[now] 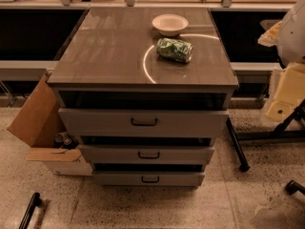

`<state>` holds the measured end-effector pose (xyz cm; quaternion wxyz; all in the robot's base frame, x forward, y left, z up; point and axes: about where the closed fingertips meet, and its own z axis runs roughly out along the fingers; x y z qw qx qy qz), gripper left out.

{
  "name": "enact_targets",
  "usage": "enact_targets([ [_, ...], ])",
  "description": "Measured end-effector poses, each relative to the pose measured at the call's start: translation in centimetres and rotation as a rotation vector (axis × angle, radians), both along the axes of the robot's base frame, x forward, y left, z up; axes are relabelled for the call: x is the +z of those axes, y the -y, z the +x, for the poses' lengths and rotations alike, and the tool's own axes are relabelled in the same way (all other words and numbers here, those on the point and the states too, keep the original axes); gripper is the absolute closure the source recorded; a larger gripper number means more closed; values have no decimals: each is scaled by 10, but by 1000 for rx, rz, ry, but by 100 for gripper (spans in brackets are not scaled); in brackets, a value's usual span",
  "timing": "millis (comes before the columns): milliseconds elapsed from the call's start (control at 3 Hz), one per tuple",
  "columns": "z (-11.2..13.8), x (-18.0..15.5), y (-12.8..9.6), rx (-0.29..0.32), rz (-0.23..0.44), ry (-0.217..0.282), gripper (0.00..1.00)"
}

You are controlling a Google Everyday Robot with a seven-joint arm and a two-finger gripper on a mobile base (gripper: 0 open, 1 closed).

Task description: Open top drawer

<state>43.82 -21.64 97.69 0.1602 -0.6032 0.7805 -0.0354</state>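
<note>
The top drawer (100, 123) is the widest of three grey fronts on the cabinet, with a small dark bar handle (144, 122) at its centre. Its front stands out from the cabinet, with a dark gap showing above it under the countertop. The two narrower drawers, middle (109, 155) and bottom (114, 179), sit below it, stepped back. My gripper (282, 104) is the cream and white assembly at the right edge of the view, to the right of the cabinet and apart from the handle.
A white bowl (170, 24) and a crumpled green packet (175, 49) lie on the glossy countertop (105, 51). A cardboard box (35, 113) leans at the cabinet's left. A black stand leg (237, 147) runs along the floor at right.
</note>
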Motion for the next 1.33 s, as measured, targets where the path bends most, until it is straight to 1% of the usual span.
enact_targets([
  [333,0,0,0,0,0,0,0],
  [667,-5,-28,-14,30,33,-2,0],
  [1000,-16,-88,-59,104,134,-14,0],
  [1333,-29,-168,-108,170,219,-92,0],
])
